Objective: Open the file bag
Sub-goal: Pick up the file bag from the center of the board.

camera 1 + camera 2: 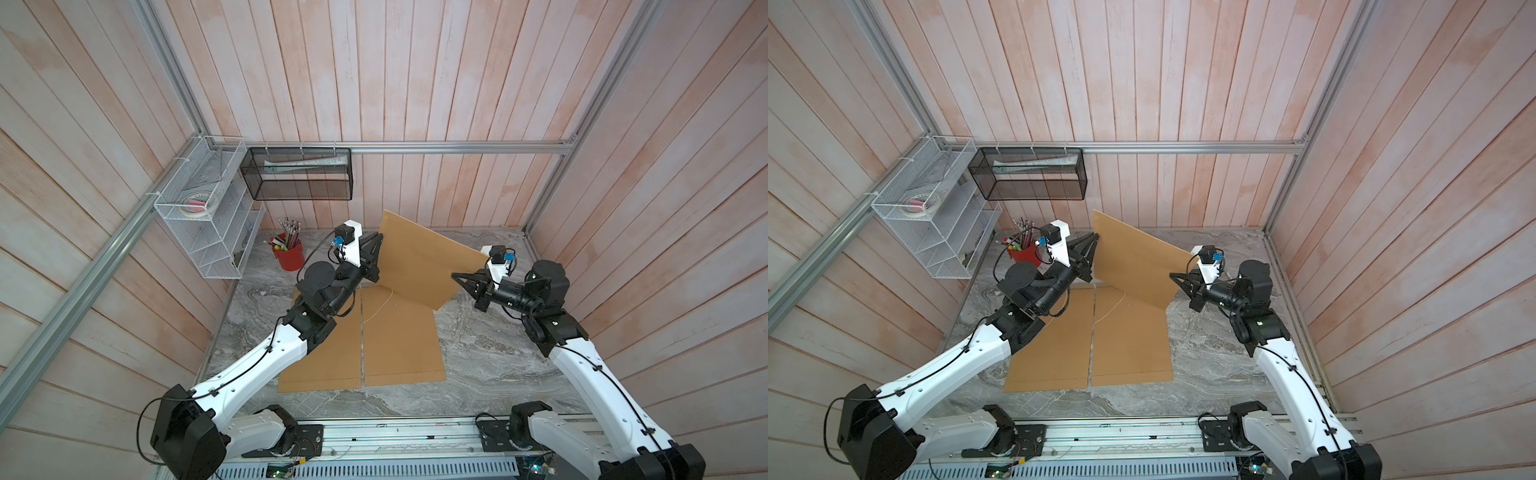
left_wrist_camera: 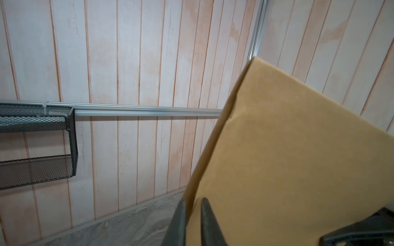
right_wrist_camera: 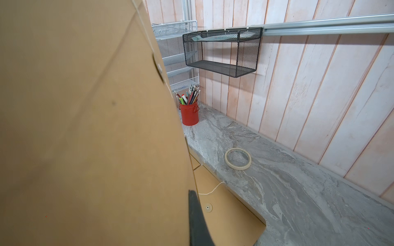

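A brown file bag (image 1: pixel 419 266) (image 1: pixel 1133 266) stands lifted on edge over the middle of the table, tilted. My left gripper (image 1: pixel 376 245) (image 2: pixel 193 201) straddles its left edge, its fingers a little apart with the edge between them. My right gripper (image 1: pixel 455 275) (image 1: pixel 1172 275) is shut on the bag's right edge. In the right wrist view one finger (image 3: pixel 197 213) lies on the bag's face and the other is hidden behind it. A string and a round clasp disc (image 3: pixel 158 68) show near the bag's upper edge.
Two more brown bags (image 1: pixel 328 353) (image 1: pixel 401 340) lie flat side by side under the lifted one, one with a loose white string (image 1: pixel 380 307). A red pen pot (image 1: pixel 289 257), white wire rack (image 1: pixel 208 216), black mesh basket (image 1: pixel 301 174) and tape roll (image 3: pixel 238 158) stand toward the back.
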`<action>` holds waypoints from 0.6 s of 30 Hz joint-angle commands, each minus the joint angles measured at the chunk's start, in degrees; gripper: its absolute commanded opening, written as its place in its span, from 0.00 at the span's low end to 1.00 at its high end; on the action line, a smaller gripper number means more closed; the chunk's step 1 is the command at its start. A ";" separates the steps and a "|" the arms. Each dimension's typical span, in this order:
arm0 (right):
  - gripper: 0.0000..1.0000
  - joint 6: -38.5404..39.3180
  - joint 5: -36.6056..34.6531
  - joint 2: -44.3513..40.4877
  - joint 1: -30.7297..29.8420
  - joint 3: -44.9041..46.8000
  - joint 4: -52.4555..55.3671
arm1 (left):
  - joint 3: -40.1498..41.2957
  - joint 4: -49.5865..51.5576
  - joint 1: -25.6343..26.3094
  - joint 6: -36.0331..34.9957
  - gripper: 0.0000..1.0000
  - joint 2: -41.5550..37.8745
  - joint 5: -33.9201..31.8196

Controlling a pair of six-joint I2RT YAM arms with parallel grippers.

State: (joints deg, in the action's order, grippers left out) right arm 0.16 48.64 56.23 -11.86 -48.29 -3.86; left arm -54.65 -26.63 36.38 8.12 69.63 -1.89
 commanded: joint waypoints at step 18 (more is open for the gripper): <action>0.00 2.87 -36.04 3.48 -16.47 -6.24 2.85 | -7.12 10.40 1.47 27.67 0.97 0.98 0.90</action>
State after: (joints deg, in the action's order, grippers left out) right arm 2.24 22.87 58.92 -26.79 -55.72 1.30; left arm -59.22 -17.74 36.84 28.53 70.91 -3.42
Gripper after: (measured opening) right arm 0.043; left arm 0.966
